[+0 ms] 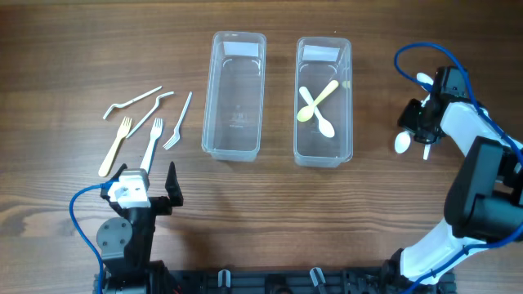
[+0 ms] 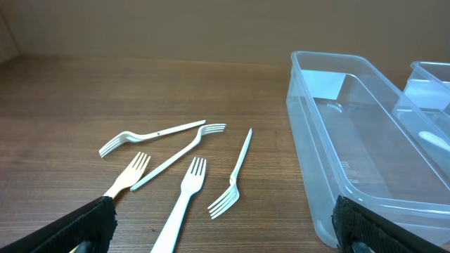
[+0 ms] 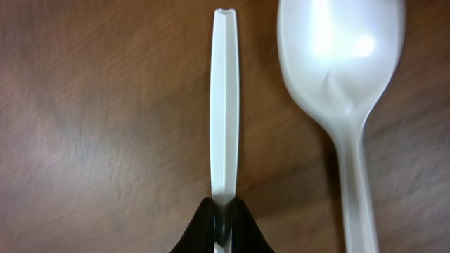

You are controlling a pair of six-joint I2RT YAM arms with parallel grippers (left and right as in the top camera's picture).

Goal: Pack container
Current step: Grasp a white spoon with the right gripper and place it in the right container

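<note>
- The worktop (image 1: pixel 65 49) is of brown wood, and two clear containers stand side by side in its middle, nearer to the far edge.
- The left container (image 1: pixel 237 96) holds no cutlery.
- The right container (image 1: pixel 324 143) has two spoons inside, crossed one over the other: a yellow-green spoon (image 1: pixel 320 100) and a white spoon (image 1: pixel 317 114).
- Five forks lie on the left part of the worktop, between the left edge and the left container.
- Two bent forks (image 2: pixel 151 133) (image 2: pixel 179 151) lie farthest from the near edge.
- Nearer lie a cream fork (image 2: pixel 130 174), a white fork (image 2: pixel 184 200) and a thin white fork (image 2: pixel 235 176), which is the closest to the left container.
- The left gripper (image 1: pixel 147 184) is by the near edge, toward the near left corner. Its jaws are released and spread wide, with nothing between them, and the forks lie beyond them.
- The right gripper (image 3: pixel 223 214) is by the right edge of the worktop, well apart from the right container. Its jaws are clenched on a thin white handle (image 3: pixel 224 105), which shows edge-on.
- I cannot tell from this if the handle belongs to a spoon or a fork.
- Another white spoon (image 3: pixel 341 56) lies on the worktop just beside the held handle, not touching it.
</note>
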